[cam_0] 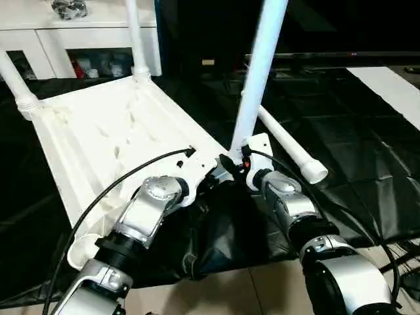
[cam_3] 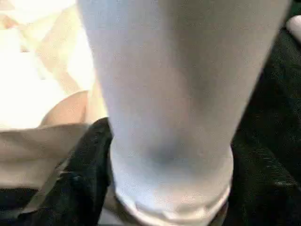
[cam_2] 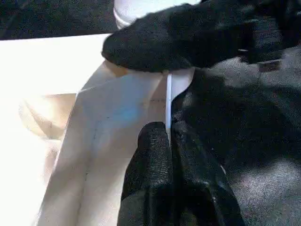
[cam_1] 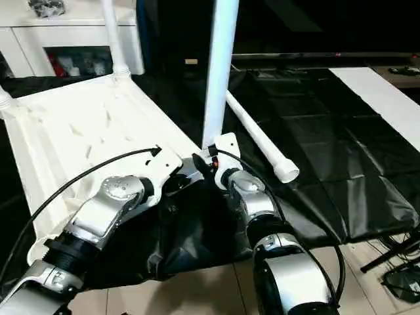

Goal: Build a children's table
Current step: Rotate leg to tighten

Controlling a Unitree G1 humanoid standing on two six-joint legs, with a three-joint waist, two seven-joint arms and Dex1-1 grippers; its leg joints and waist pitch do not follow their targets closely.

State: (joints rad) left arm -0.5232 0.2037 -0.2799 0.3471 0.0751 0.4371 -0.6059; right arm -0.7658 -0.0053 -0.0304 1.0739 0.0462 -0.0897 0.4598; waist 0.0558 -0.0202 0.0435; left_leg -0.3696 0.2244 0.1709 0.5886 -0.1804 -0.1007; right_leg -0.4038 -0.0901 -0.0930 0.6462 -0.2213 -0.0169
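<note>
Third-leg fitting: the right gripper [cam_3: 164, 179] clasps the white tapered tubular leg [cam_0: 259, 72] at the inverted white plastic tabletop [cam_0: 111, 131] corner socket. The left gripper [cam_2: 169, 136], pinched shut, clamps the tabletop's edge. Next, seat the leg fully.

— Inspector: Colour of the table top [cam_0: 111, 131] and its legs [cam_0: 259, 72]?
— Assistant: All white, unpatterned. The cover [cam_0: 367, 151] beneath is glossy black.
— Inspector: The robot?
— Assistant: Silver forearms [cam_0: 151, 210], black fingers [cam_2: 155, 183], black cable [cam_0: 111, 187]. The cabinet [cam_0: 79, 33] is white.
</note>
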